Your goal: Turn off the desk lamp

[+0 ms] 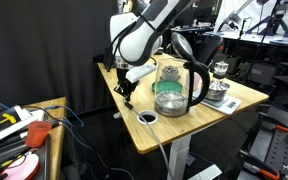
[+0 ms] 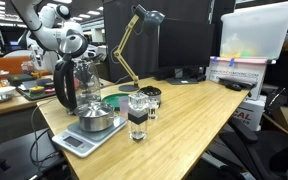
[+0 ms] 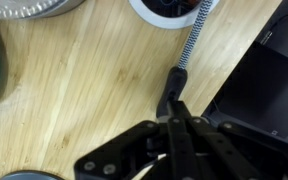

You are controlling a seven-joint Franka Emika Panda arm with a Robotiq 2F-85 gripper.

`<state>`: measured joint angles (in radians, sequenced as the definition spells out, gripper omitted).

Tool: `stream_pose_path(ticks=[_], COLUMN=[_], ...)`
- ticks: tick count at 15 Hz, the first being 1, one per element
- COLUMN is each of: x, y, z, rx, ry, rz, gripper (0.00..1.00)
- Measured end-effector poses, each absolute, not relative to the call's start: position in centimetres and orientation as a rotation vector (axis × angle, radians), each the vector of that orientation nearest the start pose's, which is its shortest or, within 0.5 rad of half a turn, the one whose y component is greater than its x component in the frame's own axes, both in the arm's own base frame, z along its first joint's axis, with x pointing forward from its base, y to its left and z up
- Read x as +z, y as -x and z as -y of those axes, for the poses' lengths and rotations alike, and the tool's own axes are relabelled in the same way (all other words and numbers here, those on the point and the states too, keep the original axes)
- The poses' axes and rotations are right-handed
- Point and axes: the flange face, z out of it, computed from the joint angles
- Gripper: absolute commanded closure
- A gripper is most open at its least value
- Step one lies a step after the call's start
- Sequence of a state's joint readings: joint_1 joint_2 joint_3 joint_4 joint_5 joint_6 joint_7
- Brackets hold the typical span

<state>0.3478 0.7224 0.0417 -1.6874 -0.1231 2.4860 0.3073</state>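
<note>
The desk lamp point(image 2: 131, 45) is slim and gold, and stands at the back of the wooden desk point(image 2: 184, 115) behind the kettle. Its head shows to the right of the arm in an exterior view point(image 1: 181, 43). I cannot tell whether it is lit. In the wrist view a braided cord point(image 3: 194, 38) runs from a desk grommet point(image 3: 169, 8) to a black inline piece point(image 3: 172, 88). My gripper point(image 3: 174, 118) is shut, with its fingertips together right at that black piece. In an exterior view the gripper point(image 1: 127, 92) points down at the desk's corner.
A glass kettle with a black handle point(image 1: 174, 88) point(image 2: 74, 85) stands mid-desk. Beside it are a green lid point(image 2: 112, 100), a scale with a metal bowl point(image 2: 92, 125) and a small glass point(image 2: 137, 118). The desk edge point(image 3: 246, 70) lies close by the gripper. A monitor point(image 2: 159, 40) stands behind.
</note>
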Motion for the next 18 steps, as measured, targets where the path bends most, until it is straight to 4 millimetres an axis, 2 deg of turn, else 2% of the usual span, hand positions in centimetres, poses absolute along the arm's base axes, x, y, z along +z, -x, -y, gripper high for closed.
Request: stream_pose_path(ticks=[7,13,15,16,18], x=[16.6,16.8,18.0,19.2,23.4], y=[-62.7,-63.1,-63.8,-64.2,-64.9], z=[-25.7,-25.9,-26.3,-26.7,-27.6], rx=[-0.052,-0.063,-0.114,-0.17,-0.319], ry=[3.167,3.157,3.145,3.135,3.106], rz=[0.26,0.244,0.246,0.257,0.274], gripper=[1.0,1.0,1.0,1.0,1.0])
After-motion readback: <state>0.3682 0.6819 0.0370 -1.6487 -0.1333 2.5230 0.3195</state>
